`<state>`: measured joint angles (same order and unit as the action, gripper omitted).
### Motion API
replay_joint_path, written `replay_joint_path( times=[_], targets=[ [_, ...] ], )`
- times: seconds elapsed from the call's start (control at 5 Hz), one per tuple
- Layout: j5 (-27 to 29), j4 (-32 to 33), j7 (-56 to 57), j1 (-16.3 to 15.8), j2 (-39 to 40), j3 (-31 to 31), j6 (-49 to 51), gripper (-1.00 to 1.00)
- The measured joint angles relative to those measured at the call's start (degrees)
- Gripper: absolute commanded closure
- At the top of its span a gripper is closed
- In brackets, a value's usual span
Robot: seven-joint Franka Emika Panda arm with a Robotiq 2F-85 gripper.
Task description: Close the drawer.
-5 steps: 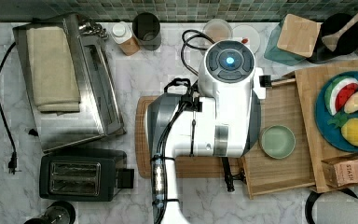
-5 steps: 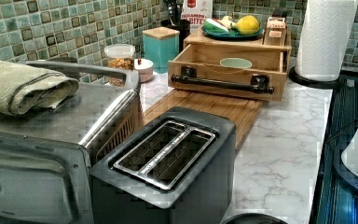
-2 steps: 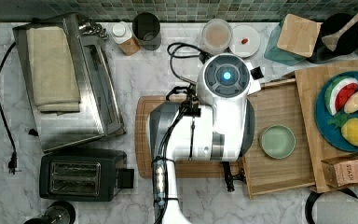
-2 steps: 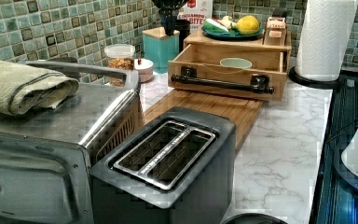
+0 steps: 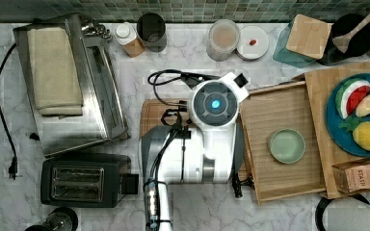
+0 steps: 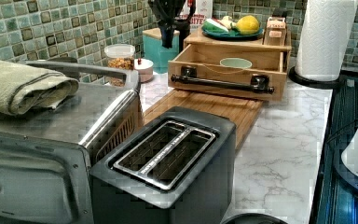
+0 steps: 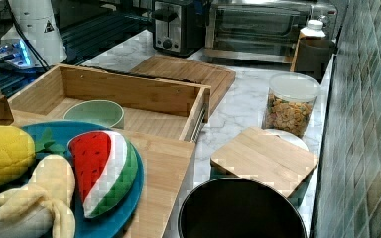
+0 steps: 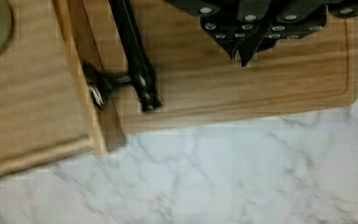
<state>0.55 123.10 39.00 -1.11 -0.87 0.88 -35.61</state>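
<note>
The drawer (image 5: 270,110) is a shallow bamboo box, pulled out from under a bamboo top. A green bowl (image 5: 286,146) sits inside it. Its black bar handle (image 6: 223,84) runs along the front, facing the cutting board (image 6: 205,105). In the wrist view the handle (image 8: 135,60) stands off the drawer's front (image 8: 81,93). My gripper (image 8: 242,58) hangs over the cutting board (image 8: 261,88) a short way from the handle, its fingertips together, holding nothing. In the left view the gripper (image 6: 167,44) hangs above the counter, to the left view's left of the drawer. The arm (image 5: 207,144) covers most of the handle in the top view.
A toaster (image 5: 84,183) and a toaster oven (image 5: 72,82) stand on the top view's left. A blue plate of toy fruit (image 5: 361,115) rests on the bamboo top. A cereal jar (image 5: 223,38) and a teal box with a wooden lid (image 5: 308,36) line the back wall. A paper towel roll (image 6: 326,37) stands beside the drawer.
The arm has swung away from the back wall toward the top view's lower left, over the cutting board. The gripper has come down into the left view. The drawer has not moved.
</note>
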Motion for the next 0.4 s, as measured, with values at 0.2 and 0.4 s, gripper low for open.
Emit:
replay_joint_path(
  times=[0.2,0.4],
  targets=[
    [0.0,3.2,4.8,-0.3,-0.8,-2.4,-1.1,1.0],
    [-0.4,7.1,10.4,-1.5,-1.4,-2.9,-4.9,1.0]
  ],
)
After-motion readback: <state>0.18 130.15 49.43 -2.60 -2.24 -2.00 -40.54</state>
